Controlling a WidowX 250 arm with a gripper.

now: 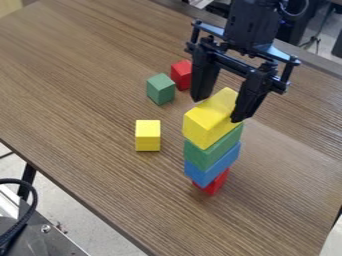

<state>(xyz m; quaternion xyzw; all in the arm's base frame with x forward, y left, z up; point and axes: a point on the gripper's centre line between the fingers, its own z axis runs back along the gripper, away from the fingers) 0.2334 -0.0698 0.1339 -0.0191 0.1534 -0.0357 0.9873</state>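
Sitting between fingers [250, 97] — yellow block [203, 126]

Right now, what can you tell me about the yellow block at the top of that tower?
The top yellow block is a bright, plain yellow, longer than it is wide, with flat faces; it looks like painted wood. It crowns a stack of four, resting on a green block. The black gripper straddles its upper part and hides some of its right side. Whether it is gripped, I cannot tell.
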